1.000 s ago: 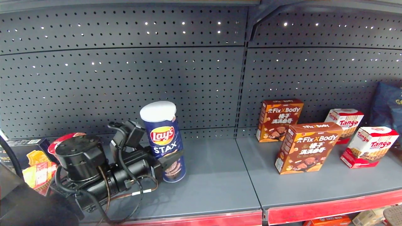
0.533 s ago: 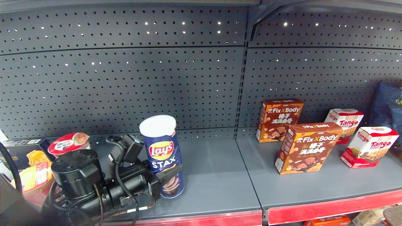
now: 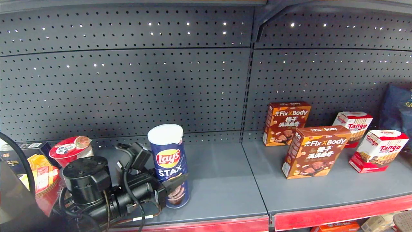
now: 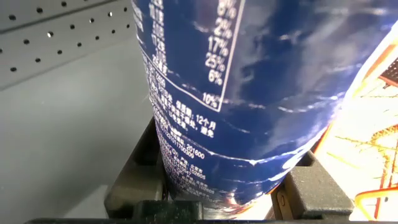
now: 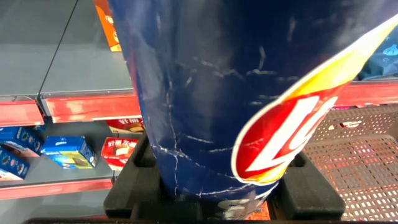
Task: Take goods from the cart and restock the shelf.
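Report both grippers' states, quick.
Left gripper: closed on the blue chip can.
Right gripper: closed on a second blue chip can.

There are two blue chip cans (image 3: 168, 161) (image 5: 205, 93), two brown cookie boxes (image 3: 286, 124) (image 3: 313, 153), two red-and-white wafer boxes (image 3: 353, 124) (image 3: 379, 149), one red-lidded cup (image 3: 69, 148), one dark blue bag (image 3: 397, 106) and one black box (image 3: 19, 151).

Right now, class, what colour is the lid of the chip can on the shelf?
White lid on the dark blue chip can; clearest in the head view.
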